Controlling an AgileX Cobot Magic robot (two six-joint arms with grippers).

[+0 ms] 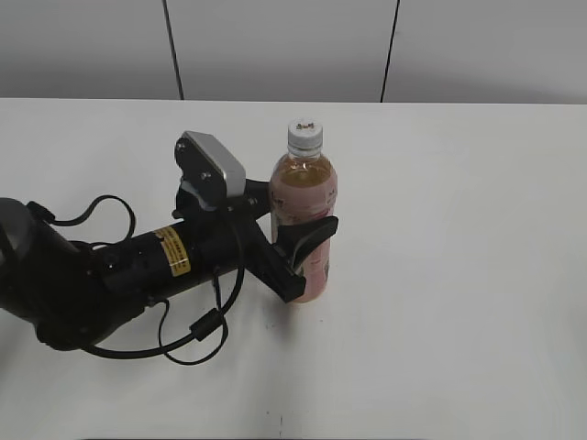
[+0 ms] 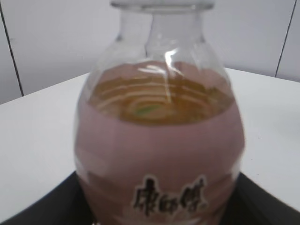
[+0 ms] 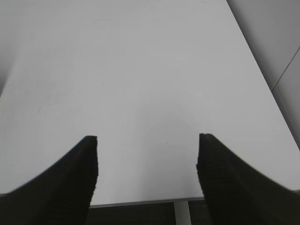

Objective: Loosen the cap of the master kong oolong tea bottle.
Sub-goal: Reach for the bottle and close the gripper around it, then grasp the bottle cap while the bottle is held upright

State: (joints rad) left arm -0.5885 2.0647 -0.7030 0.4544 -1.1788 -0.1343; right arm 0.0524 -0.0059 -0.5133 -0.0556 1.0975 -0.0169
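The master kong oolong tea bottle (image 1: 303,183) stands upright on the white table (image 1: 459,275), with amber tea and a pink label. Its white cap (image 1: 305,134) is on top, with a small dark mark. My left gripper (image 1: 312,259) is shut on the bottle's labelled body, one black finger on each side, well below the cap. In the left wrist view the bottle (image 2: 159,140) fills the frame between the jaws of my left gripper (image 2: 157,211), and the cap is cut off at the top edge. My right gripper (image 3: 147,140) is open and empty over bare table, out of the exterior view.
The left arm with its black cables (image 1: 138,266) lies low across the table's left side. The table's edge (image 3: 140,202) shows just below my right gripper's fingers. A grey panelled wall (image 1: 275,46) stands behind the table.
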